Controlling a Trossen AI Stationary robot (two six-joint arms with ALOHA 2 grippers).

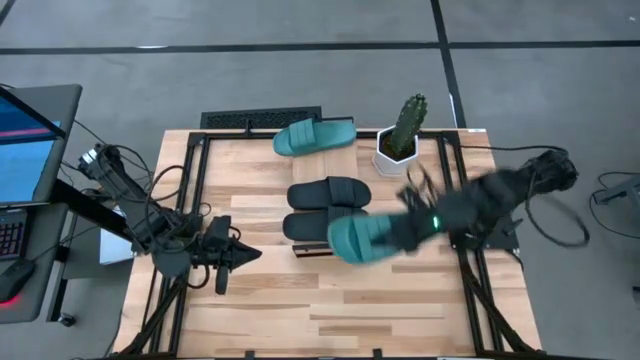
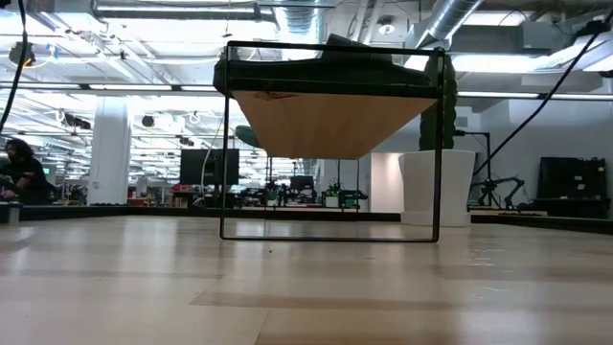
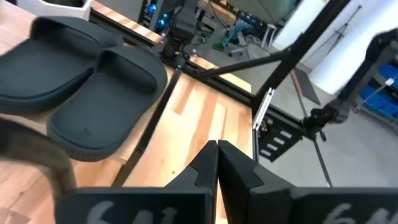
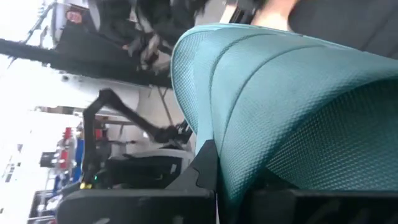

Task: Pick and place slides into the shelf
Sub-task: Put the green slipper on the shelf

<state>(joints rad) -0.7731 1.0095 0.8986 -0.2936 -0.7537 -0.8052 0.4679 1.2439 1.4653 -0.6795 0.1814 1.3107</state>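
teal slide (image 4: 292, 106) clamped in the right hand (image 1: 405, 232), near the shelf (image 1: 318, 252).
two black slides (image 1: 328, 205) shelved; second teal slide (image 1: 314, 136) remains; left hand (image 1: 230, 255) shut, empty.

Two teal slides (image 1: 314, 136) (image 1: 362, 238); black pair (image 1: 328, 208); white pot (image 1: 393, 157), green cactus (image 1: 407, 124).

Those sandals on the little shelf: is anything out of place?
One teal slide lies askew, apart from the two black slides sitting paired on the shelf. The other teal slide is gripped in the right tool.
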